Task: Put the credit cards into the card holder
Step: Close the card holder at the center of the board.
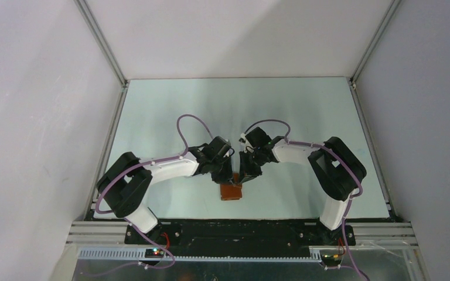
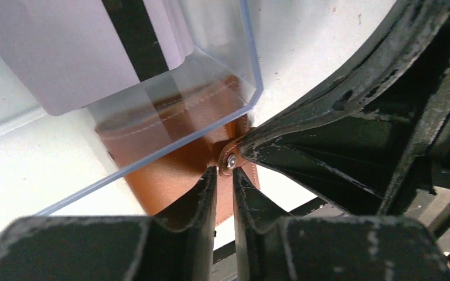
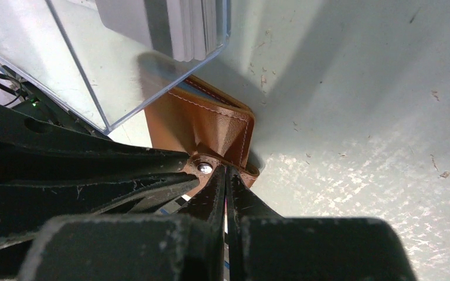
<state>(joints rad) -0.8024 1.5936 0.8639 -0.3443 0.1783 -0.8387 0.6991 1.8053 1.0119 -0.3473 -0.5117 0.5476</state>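
The tan-brown card holder [image 1: 231, 192] lies on the table between both arms. In the left wrist view its leather [image 2: 170, 181] runs under a clear plastic box [image 2: 211, 76] holding pale credit cards [image 2: 64, 52] with a dark stripe. My left gripper [image 2: 224, 172] stands slightly open, its tips on either side of the snap tab by the metal stud [image 2: 229, 161]. My right gripper [image 3: 225, 171] is shut on the card holder [image 3: 199, 120] at that tab. The credit cards [image 3: 170, 23] stand stacked in the box [image 3: 82, 76].
The pale green table [image 1: 304, 111] is walled by white panels with metal rails on the left, right and back. A black base strip [image 1: 240, 231] runs along the near edge in front of the card holder. Both arms crowd the middle.
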